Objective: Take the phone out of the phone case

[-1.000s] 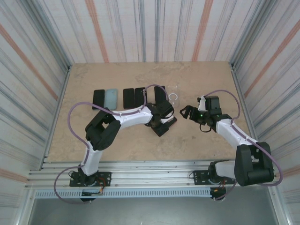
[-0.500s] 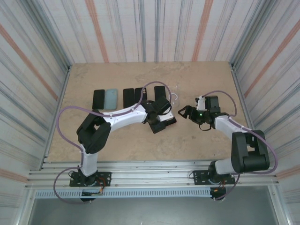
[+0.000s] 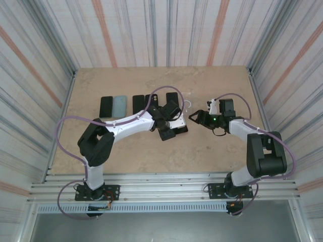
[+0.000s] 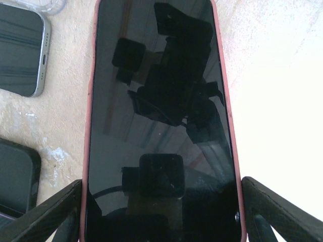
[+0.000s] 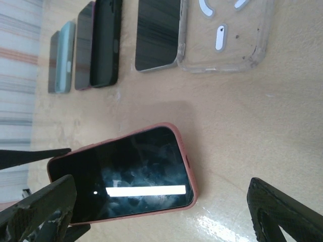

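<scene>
Held up off the table, near its middle, screen up: phone seated in its pink phone case. Gripped across the near end by the left gripper, fingers tight against both long sides. Just to the right, pointed toward it, jaws spread with nothing between them: right gripper. Farther back, in a row: clear case, bare phone, dark phones, pale-blue phone.
</scene>
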You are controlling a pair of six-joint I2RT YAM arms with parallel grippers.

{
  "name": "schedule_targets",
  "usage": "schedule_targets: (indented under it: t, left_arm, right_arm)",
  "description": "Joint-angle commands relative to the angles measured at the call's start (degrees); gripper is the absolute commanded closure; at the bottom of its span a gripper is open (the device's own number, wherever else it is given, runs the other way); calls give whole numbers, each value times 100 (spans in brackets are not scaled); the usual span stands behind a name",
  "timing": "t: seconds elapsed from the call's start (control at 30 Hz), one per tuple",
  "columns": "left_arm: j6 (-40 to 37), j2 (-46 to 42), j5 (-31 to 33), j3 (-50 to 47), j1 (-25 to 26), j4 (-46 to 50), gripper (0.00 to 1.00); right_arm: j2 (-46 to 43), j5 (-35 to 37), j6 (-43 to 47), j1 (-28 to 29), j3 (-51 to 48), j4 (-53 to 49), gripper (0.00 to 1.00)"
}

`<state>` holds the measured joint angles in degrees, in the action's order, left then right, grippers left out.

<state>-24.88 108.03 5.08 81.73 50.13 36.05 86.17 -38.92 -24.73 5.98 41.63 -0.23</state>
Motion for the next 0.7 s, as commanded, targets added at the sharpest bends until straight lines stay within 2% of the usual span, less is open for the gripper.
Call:
schedule_targets:
  t: [0.0,0.13,0.67]
  left_arm:
    - [-6,-63,-404,89,-73,14,56]
    - [297,93,-634,-43,-73,-96,56]
    - [771,487,-629,-510,-73,-627,51]
  right_arm:
    - [91,-129,188,35,134,-6,11]
    - [100,-147,196,35,129,-34,11]
    - [159,-110,212,59,106,-64,12]
